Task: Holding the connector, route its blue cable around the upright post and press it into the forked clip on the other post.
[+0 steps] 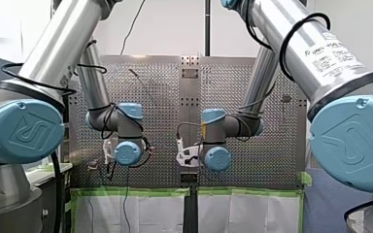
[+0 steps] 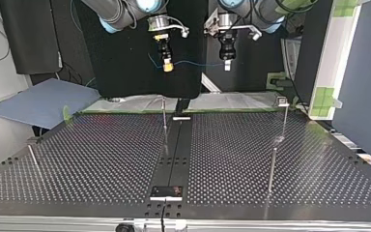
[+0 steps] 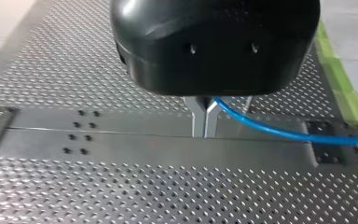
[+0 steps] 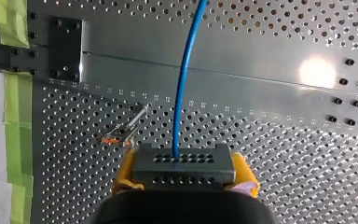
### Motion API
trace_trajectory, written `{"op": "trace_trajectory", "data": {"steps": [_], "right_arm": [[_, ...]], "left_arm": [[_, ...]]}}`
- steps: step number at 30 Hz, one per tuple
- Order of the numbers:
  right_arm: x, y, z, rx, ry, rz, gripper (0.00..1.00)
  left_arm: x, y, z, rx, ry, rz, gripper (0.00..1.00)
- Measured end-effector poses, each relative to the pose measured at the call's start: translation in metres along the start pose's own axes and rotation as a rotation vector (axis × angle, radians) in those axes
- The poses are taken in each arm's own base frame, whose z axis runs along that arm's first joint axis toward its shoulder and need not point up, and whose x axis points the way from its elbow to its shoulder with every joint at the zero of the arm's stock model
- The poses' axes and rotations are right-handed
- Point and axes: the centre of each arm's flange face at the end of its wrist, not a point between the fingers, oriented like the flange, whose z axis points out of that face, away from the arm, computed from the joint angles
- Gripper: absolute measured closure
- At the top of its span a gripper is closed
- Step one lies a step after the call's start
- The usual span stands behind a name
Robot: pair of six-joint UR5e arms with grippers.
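High above the table, the blue cable [image 2: 198, 63] runs slightly slack between my two grippers. In the right wrist view my right gripper [image 4: 185, 174] is shut, its yellow pads [image 4: 245, 173] clamping the dark connector [image 4: 182, 161]. The cable [image 4: 182, 93] leaves the connector's face. My left gripper [image 3: 204, 130] is shut, its metal fingers [image 3: 197, 116] pinching the cable [image 3: 284, 134] further along. In the top view my right gripper [image 2: 167, 65] hangs left of my left gripper [image 2: 227, 64]. A thin upright post [image 2: 164, 117] stands below them. A post with a forked clip [image 2: 283, 101] stands at that view's right.
Two more thin posts stand on the perforated table [image 2: 101, 159], one towards its front [image 2: 272, 168] and one at the top view's left [image 2: 33, 157]. A smooth metal strip [image 2: 176, 145] runs down the middle. Green tape [image 4: 16, 140] lines the far edge. A blue mat [image 2: 43, 101] lies beyond.
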Motion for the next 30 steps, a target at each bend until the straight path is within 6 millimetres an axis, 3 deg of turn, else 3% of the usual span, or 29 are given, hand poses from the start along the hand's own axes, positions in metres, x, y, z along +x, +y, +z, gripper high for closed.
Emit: {"op": "trace_trajectory", "data": {"steps": [4, 24, 30], "right_arm": [[0.000, 0.000, 0.000, 0.000, 0.000, 0.000, 1.00], [-0.001, 0.001, 0.001, -0.003, -0.002, 0.001, 1.00], [-0.001, 0.017, 0.017, -0.065, -0.018, 0.028, 1.00]], "left_arm": [[0.004, 0.002, 0.009, -0.004, 0.027, 0.056, 1.00], [0.009, 0.007, 0.006, -0.002, 0.086, 0.181, 1.00], [-0.007, 0.009, 0.021, 0.000, 0.034, 0.113, 1.00]]}}
